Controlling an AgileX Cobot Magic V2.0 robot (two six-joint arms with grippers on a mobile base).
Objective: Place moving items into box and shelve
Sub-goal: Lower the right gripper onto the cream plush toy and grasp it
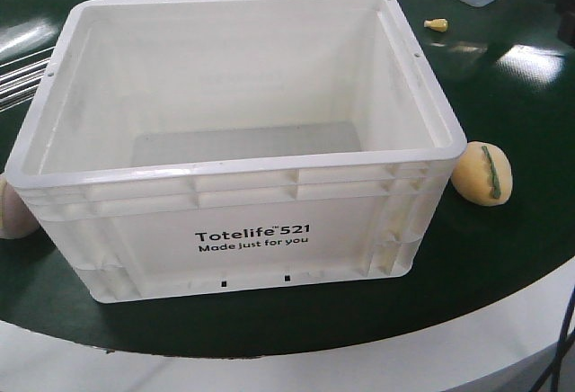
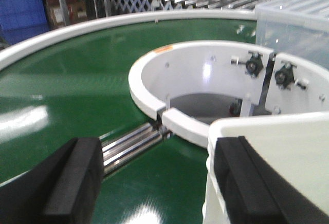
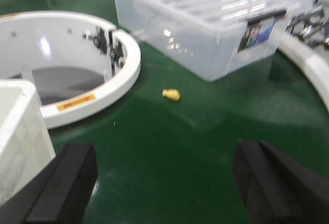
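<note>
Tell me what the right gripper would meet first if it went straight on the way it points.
Probably the bare green belt ahead of the open right gripper; the small yellow item lies next in line, before the clear lidded plastic bin. Depth is unclear.

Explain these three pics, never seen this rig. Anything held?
A two-armed robot on a mobile base. The front view shows a green surface carrying an empty white crate. A pale rounded item lies beside the crate, a small yellow item farther back. The other two pictures come from wrist cameras: the black pads are the left gripper and the right gripper. Both are open, holding nothing. The right wrist view also shows a clear lidded bin.
</note>
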